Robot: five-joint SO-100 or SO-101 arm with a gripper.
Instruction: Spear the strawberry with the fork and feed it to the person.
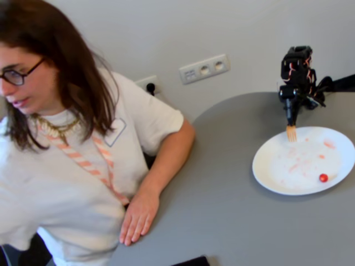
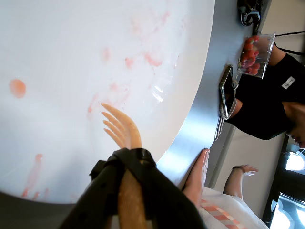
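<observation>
The strawberry [image 1: 323,178], small and bright red, lies on the near right part of the white plate [image 1: 277,177]. The orange-tan fork [image 1: 291,133] hangs tines down over the plate's far left edge, well apart from the strawberry. My gripper [image 1: 290,113] is black and shut around the fork's handle. In the wrist view the fork [image 2: 123,129] points up-left over the smeared plate [image 2: 71,38], with black jaws [image 2: 128,167] clasped on its handle. A pale round red spot [image 2: 17,88] lies far left; I cannot tell whether it is the strawberry. The person [image 1: 61,127] sits at the left, looking down, hand [image 1: 138,216] flat on the table.
The grey table [image 1: 222,210] has a rounded edge by the person. A wall socket [image 1: 204,68] is behind. The wrist view shows a phone [image 2: 228,93], a clear tub of strawberries [image 2: 253,55] and another person in a black shirt [image 2: 267,109] at the table's far side.
</observation>
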